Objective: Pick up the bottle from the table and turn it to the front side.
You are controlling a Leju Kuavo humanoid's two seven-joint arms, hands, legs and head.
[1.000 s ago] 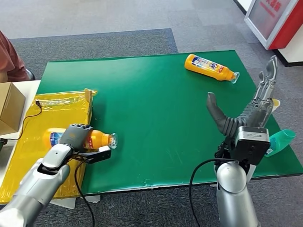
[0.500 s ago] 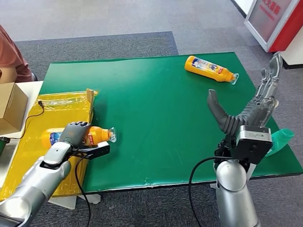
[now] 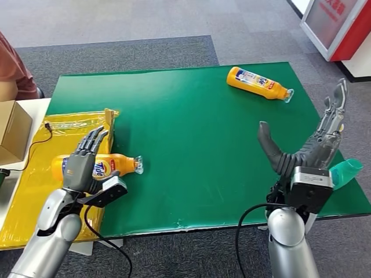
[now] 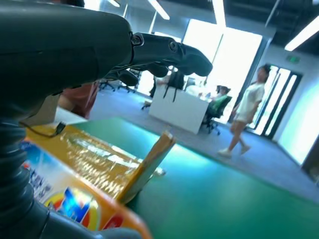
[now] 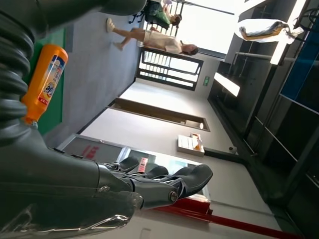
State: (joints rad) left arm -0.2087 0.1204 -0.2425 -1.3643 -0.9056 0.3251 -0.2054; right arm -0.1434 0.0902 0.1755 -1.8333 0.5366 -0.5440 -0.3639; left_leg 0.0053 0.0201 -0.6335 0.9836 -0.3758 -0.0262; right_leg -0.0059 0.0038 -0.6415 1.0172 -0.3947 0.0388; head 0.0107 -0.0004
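An orange bottle lies on its side at the table's left edge, cap pointing right, its label facing up. My left hand lies over its bottom end with the fingers stretched out and apart, not closed around it. The left wrist view shows the bottle's label under the palm and the fingers straight above it. A second orange bottle lies at the table's far right, also seen as the bottle in the right wrist view. My right hand hangs open above the table's right edge, holding nothing.
The green table is bare in its middle. A yellow bag with a cable on it lies left of it, beside a cardboard box. A person's sleeve shows far left. A teal object lies by my right hand.
My left hand's fingers have opened from curled around the bottle to spread flat over it. The bottle now shows its label upward. My right hand has drifted slightly right.
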